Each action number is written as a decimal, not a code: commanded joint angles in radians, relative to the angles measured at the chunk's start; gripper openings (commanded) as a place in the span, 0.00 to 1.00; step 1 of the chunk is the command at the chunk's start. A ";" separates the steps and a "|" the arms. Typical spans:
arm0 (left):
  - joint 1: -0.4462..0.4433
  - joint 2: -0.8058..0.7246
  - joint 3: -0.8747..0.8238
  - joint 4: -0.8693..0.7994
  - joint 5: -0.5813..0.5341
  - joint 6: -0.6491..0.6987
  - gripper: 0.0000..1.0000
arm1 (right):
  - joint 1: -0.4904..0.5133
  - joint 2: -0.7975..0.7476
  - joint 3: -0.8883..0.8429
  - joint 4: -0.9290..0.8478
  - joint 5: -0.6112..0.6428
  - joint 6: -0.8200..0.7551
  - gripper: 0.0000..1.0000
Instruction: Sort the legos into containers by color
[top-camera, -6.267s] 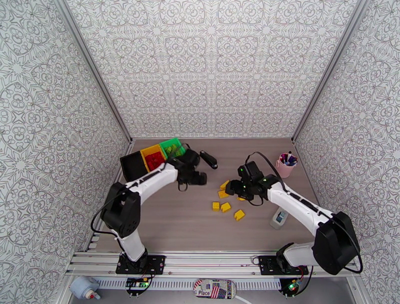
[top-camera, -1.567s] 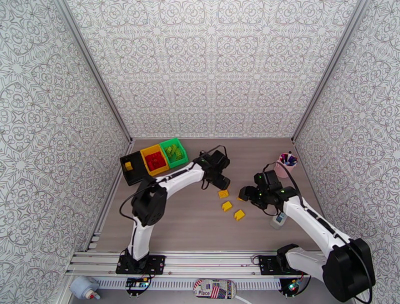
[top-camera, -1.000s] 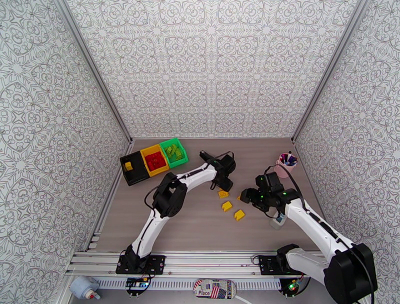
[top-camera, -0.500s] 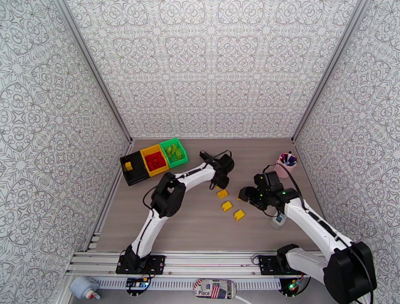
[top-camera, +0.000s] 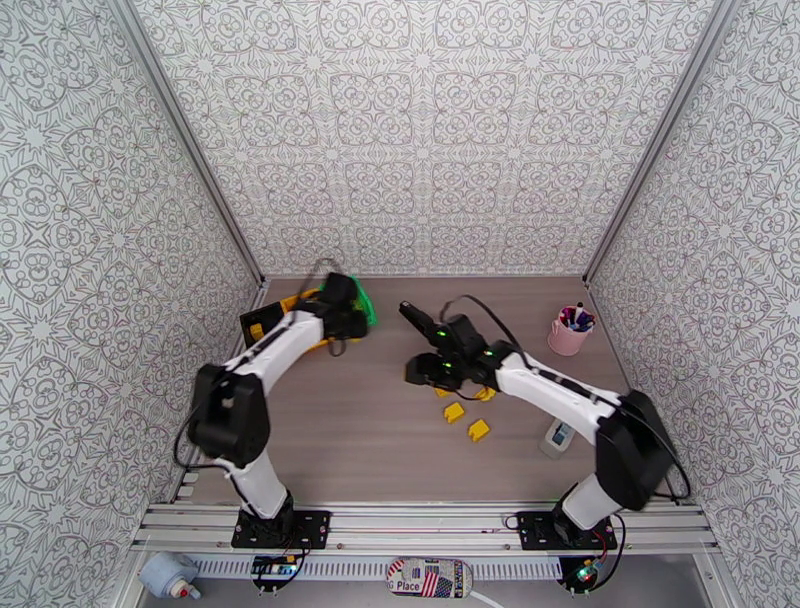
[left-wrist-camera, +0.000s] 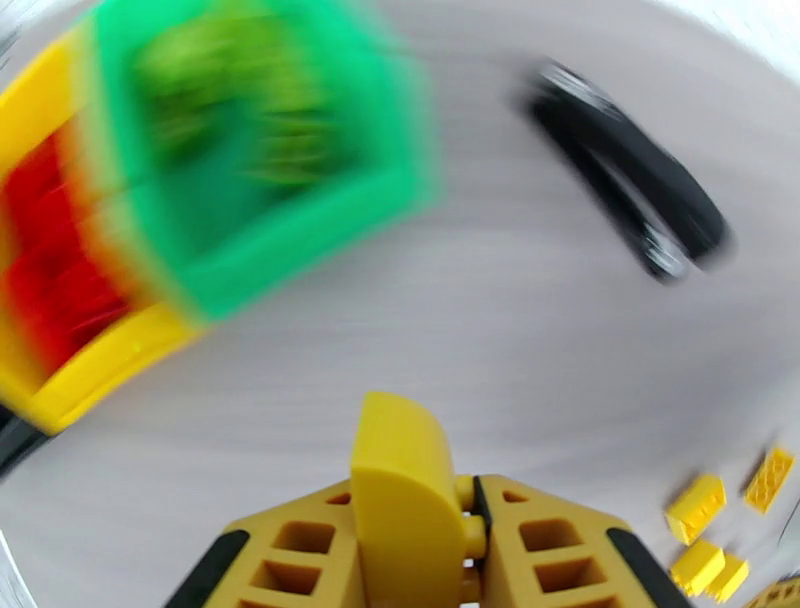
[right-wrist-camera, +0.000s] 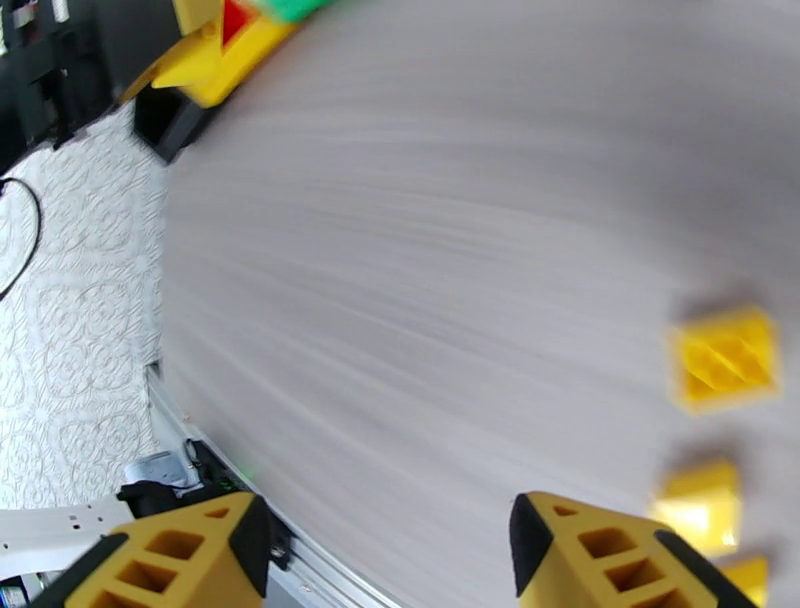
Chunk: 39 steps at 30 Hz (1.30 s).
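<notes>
Yellow lego (left-wrist-camera: 400, 490): we see it clamped in the left gripper (left-wrist-camera: 465, 520), near the green bin (left-wrist-camera: 300, 250).
Green bin: desk's far-left corner, touching the yellow bin (left-wrist-camera: 100, 370).
Right gripper (right-wrist-camera: 385, 530): we see jaws apart, holding nothing.
Loose yellow legos (top-camera: 479, 430): near the desk's middle.

Bright, even light; heavily motion-blurred wrist views

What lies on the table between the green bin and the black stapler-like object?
Nothing. In the left wrist view the table is bare between the green bin and the black stapler-like object.
</notes>
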 joint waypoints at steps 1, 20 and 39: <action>0.113 -0.082 -0.067 0.000 -0.027 -0.080 0.31 | 0.058 0.090 0.128 -0.021 -0.024 -0.006 0.66; 0.529 0.205 0.301 -0.119 0.108 -0.066 0.47 | 0.076 0.053 0.129 -0.118 0.069 -0.044 0.65; 0.132 -0.080 0.006 -0.007 0.057 0.004 0.89 | -0.274 -0.286 -0.288 -0.158 0.147 -0.041 0.69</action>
